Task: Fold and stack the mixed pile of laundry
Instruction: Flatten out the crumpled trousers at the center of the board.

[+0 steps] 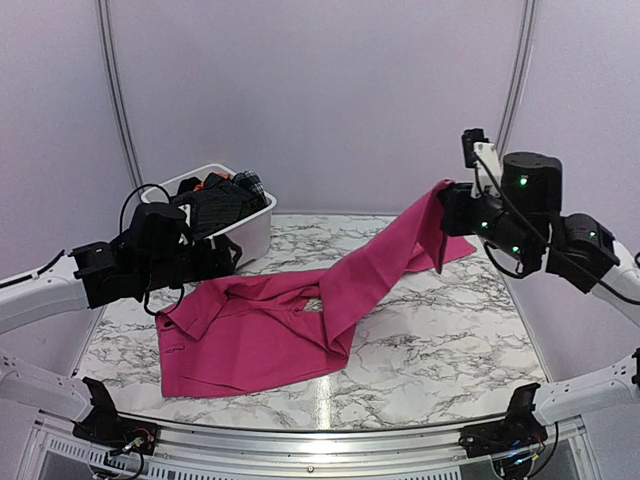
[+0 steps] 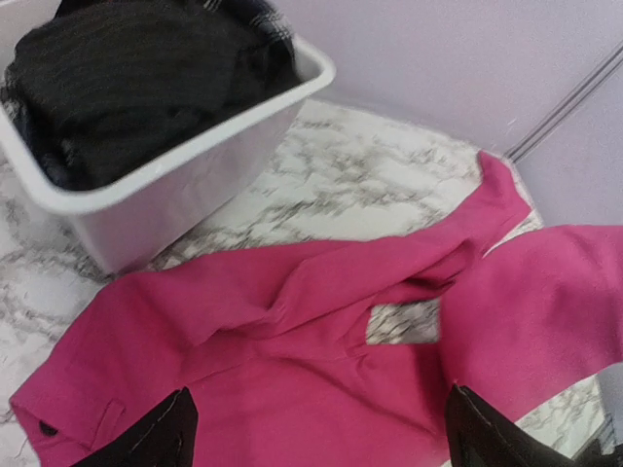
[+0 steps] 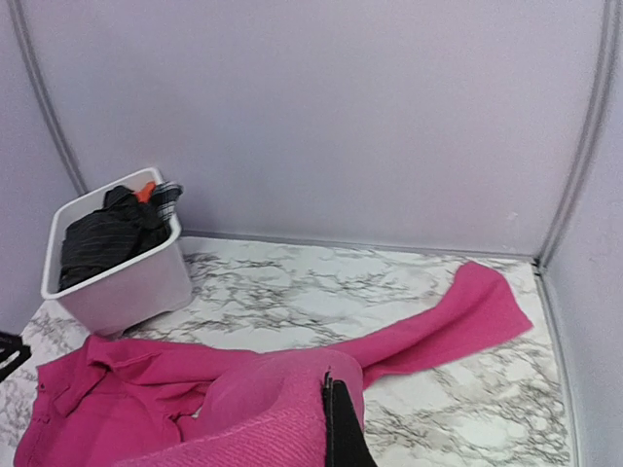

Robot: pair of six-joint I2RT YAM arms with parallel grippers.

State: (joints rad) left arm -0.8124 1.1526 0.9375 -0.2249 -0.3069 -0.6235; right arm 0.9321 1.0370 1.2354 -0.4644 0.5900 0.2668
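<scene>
Right pincer lifts one end of the pink cloth; left pincer hangs open over the other end.

Right pincer (image 1: pixel 445 205) is closed tight on an edge of the pink cloth (image 1: pixel 290 330) and holds it raised off the table (image 1: pixel 450 340) at the right. From there the cloth slopes down leftward in a long band. Its larger part lies rumpled on the table's left-centre, and one end trails flat toward the back right. Left pincer (image 2: pixel 319 409) has its jaws spread wide with nothing between them, and sits well above the cloth's left part, beside the tub (image 1: pixel 258 228). The tub stands at the back left corner. Inside it are a black shirt (image 1: pixel 215 205), a bit of orange garment (image 1: pixel 200 183) at the far rim, and a plaid piece (image 1: pixel 250 185) at the right end.
</scene>
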